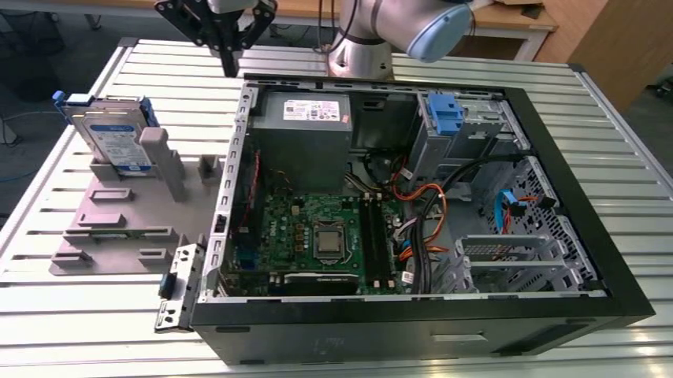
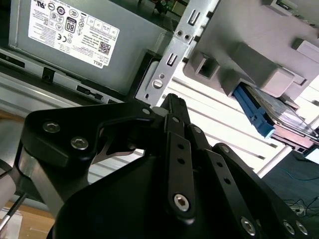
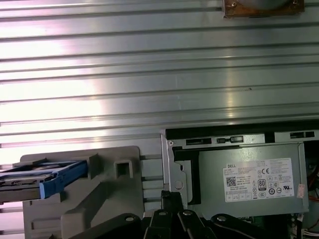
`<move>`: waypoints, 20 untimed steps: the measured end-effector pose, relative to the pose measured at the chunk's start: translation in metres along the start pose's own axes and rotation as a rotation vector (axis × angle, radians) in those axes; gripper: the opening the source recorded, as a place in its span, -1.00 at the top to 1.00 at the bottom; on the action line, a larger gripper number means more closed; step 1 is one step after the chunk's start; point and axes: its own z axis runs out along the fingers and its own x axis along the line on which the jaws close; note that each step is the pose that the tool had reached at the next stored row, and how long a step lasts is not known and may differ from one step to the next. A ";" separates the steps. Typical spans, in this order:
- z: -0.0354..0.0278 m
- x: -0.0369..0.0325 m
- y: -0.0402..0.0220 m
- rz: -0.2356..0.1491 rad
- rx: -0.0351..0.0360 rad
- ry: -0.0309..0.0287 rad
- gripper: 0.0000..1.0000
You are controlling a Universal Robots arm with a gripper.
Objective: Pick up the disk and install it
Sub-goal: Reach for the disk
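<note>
The open computer case (image 1: 421, 319) lies on its side on the slatted metal worktop (image 1: 63, 315), and everything here is placed against it.

Well apart from the case, toward the exterior view's left, the disk (image 1: 110, 130) stands on edge in the grey plastic stand (image 1: 126, 209). It is silver with a white-and-blue label and a blue bracket around it, and it rests against 1 of the stand's upright posts. Nothing grips it. In the first wrist view, the disk (image 3: 45, 181) sticks out of the stand (image 3: 99, 194) edge-on.

Just outside the case's wall, near its power-supply corner, the end effector (image 1: 229, 67) hangs above the worktop with its fingers pointing down. They are clenched together to a point and hold nothing. In the second wrist view, its tip (image 2: 172, 99) is near the case's metal edge.

Inside the case, the grey power supply (image 1: 305, 118) with its white sticker comes first, with the green motherboard (image 1: 315, 228) beside it. Further toward the exterior view's right are a blue bracket (image 1: 447, 118) in the drive bay and a metal drive cage (image 1: 515, 260). The arm (image 1: 421, 24) rises behind the case's far wall.
</note>
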 end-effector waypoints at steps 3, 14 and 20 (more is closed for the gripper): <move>-0.0002 0.0073 -0.0006 0.000 0.0000 0.0000 0.79; -0.0005 0.0304 -0.0026 0.000 0.0000 0.0000 0.79; -0.0007 0.0413 -0.0035 0.000 0.0000 -0.0001 0.79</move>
